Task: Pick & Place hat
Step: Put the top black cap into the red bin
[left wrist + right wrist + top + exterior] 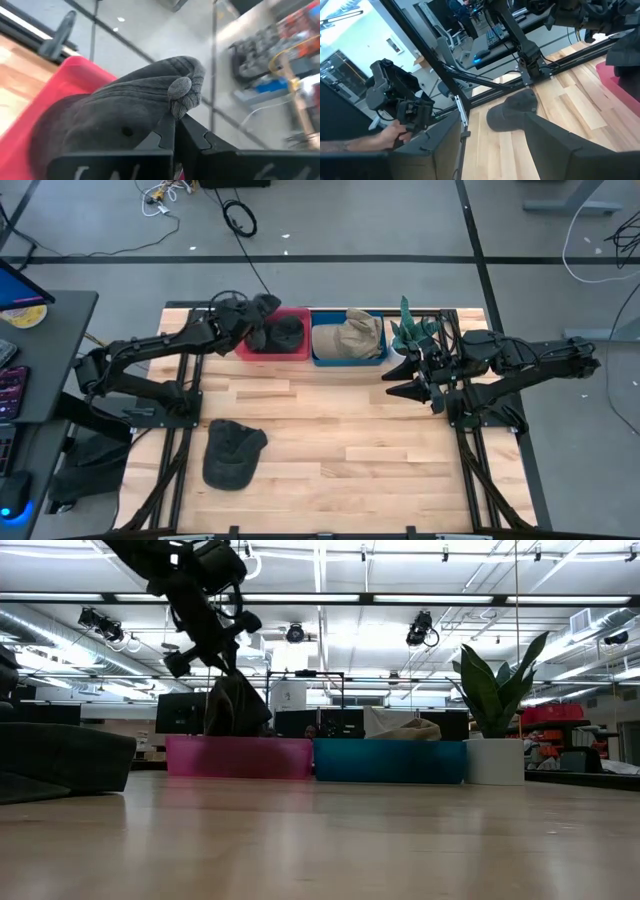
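Wooden tabletop [340,450] carries a pink bin [296,350] at its far edge, and the left gripper [175,131], pinching a dark grey hat [130,107], hangs directly above it while the right gripper [405,387] waits spread apart nearby.

- Dangling a dark hat [235,705] from the left gripper [222,658] over the pink bin [240,757]
- Sitting alongside: blue bin [390,761] holding a tan hat [403,726], potted plant [497,700] just beside
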`<state>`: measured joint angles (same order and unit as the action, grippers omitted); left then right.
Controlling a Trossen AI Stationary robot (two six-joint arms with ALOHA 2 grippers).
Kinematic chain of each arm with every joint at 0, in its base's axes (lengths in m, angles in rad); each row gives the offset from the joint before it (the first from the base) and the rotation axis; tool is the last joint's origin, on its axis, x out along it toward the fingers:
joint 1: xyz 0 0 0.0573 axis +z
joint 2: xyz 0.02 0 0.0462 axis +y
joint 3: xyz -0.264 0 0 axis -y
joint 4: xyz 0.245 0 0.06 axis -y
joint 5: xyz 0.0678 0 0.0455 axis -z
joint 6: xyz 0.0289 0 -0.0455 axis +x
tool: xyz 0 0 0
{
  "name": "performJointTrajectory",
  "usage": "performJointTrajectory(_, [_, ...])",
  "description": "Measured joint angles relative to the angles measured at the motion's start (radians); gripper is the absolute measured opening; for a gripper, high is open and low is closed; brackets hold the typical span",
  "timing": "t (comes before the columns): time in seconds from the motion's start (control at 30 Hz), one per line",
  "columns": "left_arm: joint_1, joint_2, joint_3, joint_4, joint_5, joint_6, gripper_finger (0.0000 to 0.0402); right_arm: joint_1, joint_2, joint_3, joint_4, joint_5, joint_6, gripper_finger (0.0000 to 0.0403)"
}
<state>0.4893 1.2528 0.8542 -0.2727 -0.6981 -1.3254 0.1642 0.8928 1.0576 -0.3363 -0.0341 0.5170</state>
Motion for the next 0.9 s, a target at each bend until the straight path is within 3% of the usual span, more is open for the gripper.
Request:
performJointTrajectory(0.2, [0.007,0.093,0.092,-0.16,0.053,0.003,0.0005,0.0,0.0,0.0,-0.002,0.0,-0.001,0.0219])
performJointTrajectory(0.73, [-0.01,0.327,0.204,-0.154,0.086,-0.006,0.0006,0.0,0.0,0.0,-0.003,0.001,-0.002,0.0219])
performJointTrajectory(0.9, [-0.016,0.355,0.228,-0.151,0.089,-0.002,0.0027,0.0,0.0,0.0,-0.013,0.001,-0.005,0.0219])
